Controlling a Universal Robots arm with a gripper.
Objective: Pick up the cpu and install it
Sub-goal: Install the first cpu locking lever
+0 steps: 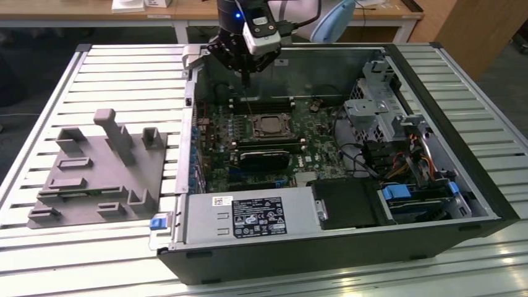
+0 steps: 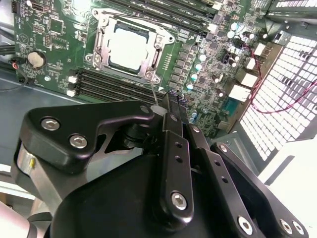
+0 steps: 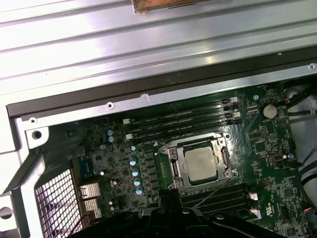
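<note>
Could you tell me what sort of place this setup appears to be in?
Probably a robotics lab or workshop bench. An opened computer case lies on a slatted metal table, with its motherboard exposed, the cpu in its socket and a grey parts fixture beside it; wooden desks stand behind.

Arm parked low over the motherboard, gripper [image 1: 245,65] pointed straight down.

In the exterior view the black wrist is seen hanging vertically, with a white camera block [image 1: 266,34] strapped to its side and a small blue light lit on the arm body above. A thin metal lever rises from the cpu socket towards the bottom end. In the second wrist view the gripper's black linkage bars and bolted fingers [image 2: 173,148] are seen drawn together near that thin lever, nothing being held.
</note>
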